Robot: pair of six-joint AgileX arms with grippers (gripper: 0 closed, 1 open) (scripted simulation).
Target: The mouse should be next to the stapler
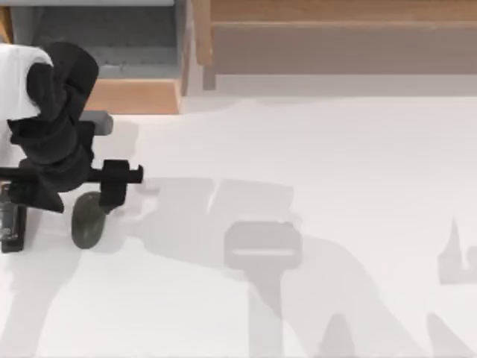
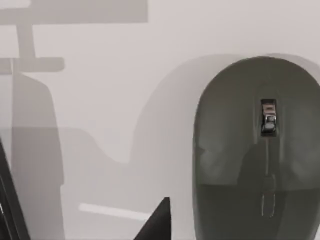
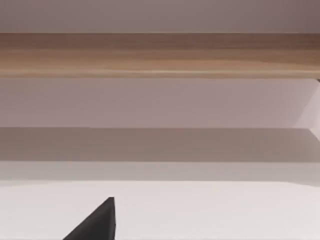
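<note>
The mouse, a dark grey-olive oval, lies on the white table near its left side. In the left wrist view the mouse is large, with its scroll wheel showing. The stapler, a narrow black bar, lies at the table's left edge, a short gap to the left of the mouse and partly under my arm. My left gripper hangs open just above and behind the mouse, holding nothing. One of its fingers stands beside the mouse, apart from it. My right gripper is parked facing a wooden ledge.
A wooden shelf unit and a wooden step run along the back edge of the table. A white object stands at the far left behind my left arm. Arm shadows fall across the middle of the table.
</note>
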